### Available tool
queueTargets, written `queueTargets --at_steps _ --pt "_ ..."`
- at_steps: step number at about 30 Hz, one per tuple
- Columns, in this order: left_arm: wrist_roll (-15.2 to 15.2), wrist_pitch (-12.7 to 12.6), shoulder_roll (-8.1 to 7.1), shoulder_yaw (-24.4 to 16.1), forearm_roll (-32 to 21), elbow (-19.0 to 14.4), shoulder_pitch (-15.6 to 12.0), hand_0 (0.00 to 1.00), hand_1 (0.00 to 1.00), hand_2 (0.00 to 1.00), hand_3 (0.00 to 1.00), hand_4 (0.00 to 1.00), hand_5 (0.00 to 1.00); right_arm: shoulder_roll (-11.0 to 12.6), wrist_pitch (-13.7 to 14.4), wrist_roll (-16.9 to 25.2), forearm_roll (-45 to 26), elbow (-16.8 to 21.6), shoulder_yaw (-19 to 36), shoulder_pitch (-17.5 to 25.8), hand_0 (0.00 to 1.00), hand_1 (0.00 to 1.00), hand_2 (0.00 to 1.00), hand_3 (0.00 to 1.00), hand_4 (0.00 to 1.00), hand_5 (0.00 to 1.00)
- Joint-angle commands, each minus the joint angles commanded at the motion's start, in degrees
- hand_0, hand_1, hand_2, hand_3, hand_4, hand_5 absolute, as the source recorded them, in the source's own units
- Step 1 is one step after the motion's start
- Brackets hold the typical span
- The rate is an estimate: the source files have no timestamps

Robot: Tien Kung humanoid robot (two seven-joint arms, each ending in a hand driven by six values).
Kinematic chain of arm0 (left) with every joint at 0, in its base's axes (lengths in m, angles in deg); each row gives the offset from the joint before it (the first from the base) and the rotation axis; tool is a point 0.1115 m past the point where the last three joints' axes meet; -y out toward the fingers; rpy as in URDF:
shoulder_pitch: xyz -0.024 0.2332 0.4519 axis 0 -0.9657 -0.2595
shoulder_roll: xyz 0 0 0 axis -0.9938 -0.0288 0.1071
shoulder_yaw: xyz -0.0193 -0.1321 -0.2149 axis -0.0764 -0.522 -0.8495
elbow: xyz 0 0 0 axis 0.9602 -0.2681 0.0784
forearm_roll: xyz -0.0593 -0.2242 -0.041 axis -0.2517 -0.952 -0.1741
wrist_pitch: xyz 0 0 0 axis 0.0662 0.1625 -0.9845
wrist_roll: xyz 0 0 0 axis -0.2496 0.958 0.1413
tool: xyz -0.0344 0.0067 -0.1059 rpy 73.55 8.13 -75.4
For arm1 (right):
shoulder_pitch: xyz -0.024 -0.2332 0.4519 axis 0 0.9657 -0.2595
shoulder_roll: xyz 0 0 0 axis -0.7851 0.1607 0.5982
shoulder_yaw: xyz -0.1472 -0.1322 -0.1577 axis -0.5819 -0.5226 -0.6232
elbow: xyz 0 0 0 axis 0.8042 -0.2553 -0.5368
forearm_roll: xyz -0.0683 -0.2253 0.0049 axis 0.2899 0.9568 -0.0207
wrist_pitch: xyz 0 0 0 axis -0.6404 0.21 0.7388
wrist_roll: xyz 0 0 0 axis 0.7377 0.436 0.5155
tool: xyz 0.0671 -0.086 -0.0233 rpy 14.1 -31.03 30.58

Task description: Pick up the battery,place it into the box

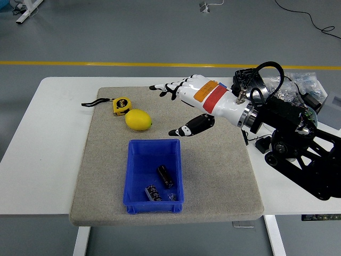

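A blue box (pixel 136 178) sits on the grey mat near the table's front edge. Two black batteries lie inside it, one (pixel 164 176) near the middle right and one (pixel 152 192) by the front wall. My right hand (pixel 173 104) is white with an orange and red band. It hovers open and empty above the mat, behind and to the right of the box, fingers spread to the left. The left hand is out of view.
A lemon (pixel 138 119) and a yellow tape measure (pixel 121 105) lie on the mat left of the hand. At the table's right stand a black device (pixel 250 80), bags of parts (pixel 290 88) and a bowl of batteries (pixel 311 114).
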State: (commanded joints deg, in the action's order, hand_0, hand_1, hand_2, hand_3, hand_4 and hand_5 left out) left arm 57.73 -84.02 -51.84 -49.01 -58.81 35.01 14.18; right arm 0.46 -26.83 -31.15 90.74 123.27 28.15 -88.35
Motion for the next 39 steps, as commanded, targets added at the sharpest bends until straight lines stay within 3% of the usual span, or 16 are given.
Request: queueTargets --at_steps 2,3,8,9,10,14,15,17,21,22,26,29,32,39 --pt "-0.02 -0.02 0.05 -0.06 0.02 0.02 0.06 0.572 0.532 0.594 0.572 0.633 0.57 1.69 1.43 1.07 -4.66 -0.56 1.7 1.65 0.723 0.768 0.86 0.921 0.97 0.395" --pt "-0.02 -0.02 0.05 -0.08 0.03 0.02 0.07 0.573 0.537 0.596 0.572 0.633 0.569 2.05 1.67 1.33 -6.67 -0.66 2.08 2.0 0.836 0.859 0.903 0.926 0.983 0.412" --pt "-0.11 0.05 0.24 -0.47 0.42 0.07 0.05 0.573 0.537 0.596 0.572 0.633 0.569 6.69 4.33 5.16 -18.62 0.88 7.59 7.23 0.836 0.859 0.903 0.926 0.983 0.412" --pt "-0.12 0.09 0.27 -0.49 0.47 0.07 0.05 0.573 0.547 0.596 0.572 0.633 0.566 7.34 4.61 5.92 -20.85 1.51 8.62 8.22 0.907 0.894 0.925 0.971 0.998 0.632" --pt "-0.11 0.11 0.31 -0.51 0.54 0.07 0.07 0.573 0.547 0.596 0.572 0.633 0.566 7.91 4.75 6.63 -23.09 2.28 9.71 9.2 0.907 0.894 0.925 0.971 0.998 0.632" --pt "-0.06 0.26 0.54 -0.48 0.71 0.05 0.34 0.573 0.547 0.596 0.572 0.633 0.566 9.35 3.77 9.1 -33.14 5.97 14.89 13.37 0.907 0.894 0.925 0.971 0.998 0.632" --pt "-0.08 0.31 0.6 -0.53 0.87 0.05 0.42 0.574 0.552 0.596 0.572 0.631 0.566 9.47 3.14 9.24 -35.38 6.99 16.34 14.6 0.906 0.895 0.92 0.978 0.998 0.707" --pt "-0.01 0.33 0.69 -0.46 0.8 0.05 0.54 0.574 0.552 0.596 0.572 0.631 0.566 9.44 1.75 9.1 -40.59 8.45 19.35 16.72 0.906 0.895 0.92 0.978 0.998 0.707" --pt "0.25 0.43 0.72 -0.3 0.38 0.11 0.58 0.574 0.552 0.596 0.572 0.631 0.566 6.84 -0.94 7.11 -49.9 8.91 26.14 21.36 0.906 0.895 0.92 0.978 0.998 0.707" --pt "0.32 0.42 0.75 -0.24 0.2 0.13 0.55 0.575 0.548 0.595 0.572 0.631 0.566 6.03 -1.26 6.87 -52.14 8.67 27.6 22.26 0.94 0.904 0.913 0.952 0.998 0.781" --pt "0.39 0.47 0.92 -0.01 -0.26 0.11 0.47 0.575 0.548 0.595 0.572 0.631 0.566 -0.07 -4.71 4.77 -62.19 6.21 35.08 27.92 0.94 0.904 0.913 0.952 0.998 0.781" --pt "0.29 0.58 0.95 -0.16 0.08 0.12 0.49 0.575 0.548 0.594 0.572 0.63 0.565 -3.06 -5.76 4.33 -68.0 5.09 37.82 30.7 0.961 0.909 0.911 0.957 0.998 0.82" --pt "0.25 0.69 0.93 -0.25 0.33 0.13 0.52 0.575 0.548 0.594 0.572 0.63 0.565 -4.6 -5.43 4.09 -65.87 3.71 39.47 32.33 0.961 0.909 0.911 0.957 0.998 0.82" --pt "0.3 0.76 0.86 -0.14 0.41 0.12 0.73 0.575 0.551 0.594 0.571 0.63 0.567 -5.02 -5.61 2.69 -63.43 2.91 41.11 33.38 0.966 0.91 0.913 0.96 0.998 0.832"
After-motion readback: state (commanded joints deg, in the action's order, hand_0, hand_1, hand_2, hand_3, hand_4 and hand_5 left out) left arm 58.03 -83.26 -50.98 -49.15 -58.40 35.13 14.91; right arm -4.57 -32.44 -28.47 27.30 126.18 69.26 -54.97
